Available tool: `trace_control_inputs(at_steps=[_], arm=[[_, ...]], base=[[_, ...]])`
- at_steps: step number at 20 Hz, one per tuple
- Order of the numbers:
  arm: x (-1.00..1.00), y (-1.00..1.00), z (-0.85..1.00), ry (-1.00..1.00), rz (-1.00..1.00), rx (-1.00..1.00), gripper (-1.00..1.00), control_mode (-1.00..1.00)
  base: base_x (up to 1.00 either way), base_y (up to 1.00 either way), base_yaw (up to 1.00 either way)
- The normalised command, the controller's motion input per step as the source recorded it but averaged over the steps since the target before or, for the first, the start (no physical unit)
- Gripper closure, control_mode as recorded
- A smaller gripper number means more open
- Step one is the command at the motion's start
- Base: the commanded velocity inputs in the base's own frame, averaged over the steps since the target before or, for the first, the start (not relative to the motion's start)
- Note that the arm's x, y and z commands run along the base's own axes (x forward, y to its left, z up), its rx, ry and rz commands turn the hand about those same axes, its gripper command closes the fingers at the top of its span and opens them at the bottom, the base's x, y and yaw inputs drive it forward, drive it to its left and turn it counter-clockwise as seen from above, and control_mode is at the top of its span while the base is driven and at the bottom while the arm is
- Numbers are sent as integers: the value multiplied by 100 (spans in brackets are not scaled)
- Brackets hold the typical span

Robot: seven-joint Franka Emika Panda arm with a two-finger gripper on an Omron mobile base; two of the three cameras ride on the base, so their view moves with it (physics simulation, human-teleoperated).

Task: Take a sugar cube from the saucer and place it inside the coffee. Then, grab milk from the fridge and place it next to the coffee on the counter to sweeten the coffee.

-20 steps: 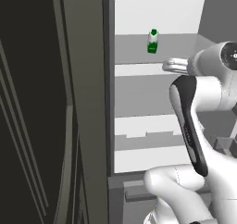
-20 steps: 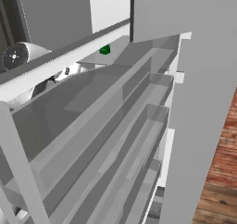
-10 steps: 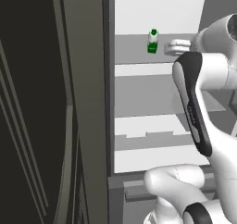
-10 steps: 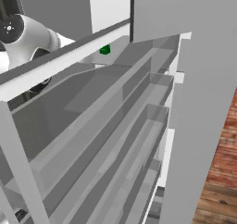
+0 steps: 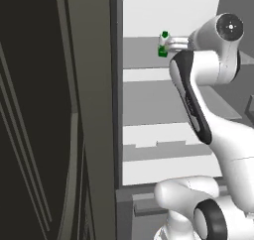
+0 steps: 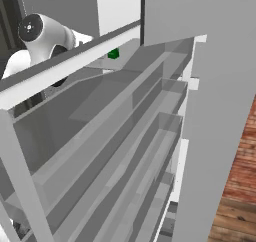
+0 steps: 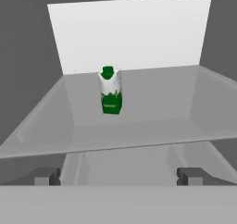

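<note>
1. The milk [image 7: 110, 96] stands alone on the fridge shelf [image 7: 152, 102], bare glass on every side (upright, mid-shelf).
2. Between the gripper [image 7: 118, 176] with its spread fingers and the carton, only the shelf's front edge intervenes.

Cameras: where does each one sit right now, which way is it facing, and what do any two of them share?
Left base view: behind the arm to its left, looking forward into the open fridge; the white arm rises at lower right toward the milk.
Right base view: behind the arm to its right, looking across the fridge door's shelves; an arm joint shows upper left.
Hand view: on the hand, looking along the gripper, its open fingertips low, at the milk upright on a shelf.
Shared: all three show the milk.
</note>
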Motion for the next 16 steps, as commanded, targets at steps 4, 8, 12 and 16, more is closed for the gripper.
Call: trace_control_inputs(at_steps=[4, 8, 12, 16], arm=[[70, 0, -11, 0, 0, -1, -100, -100], [61, 0, -13, 1, 0, 0, -100, -100], [58, 0, -10, 1, 0, 0, -100, -100], [52, 0, -4, 0, 0, 0, -100, -100]], base=[[0, 0, 0], [0, 0, 0], [0, 0, 0], [0, 0, 0]])
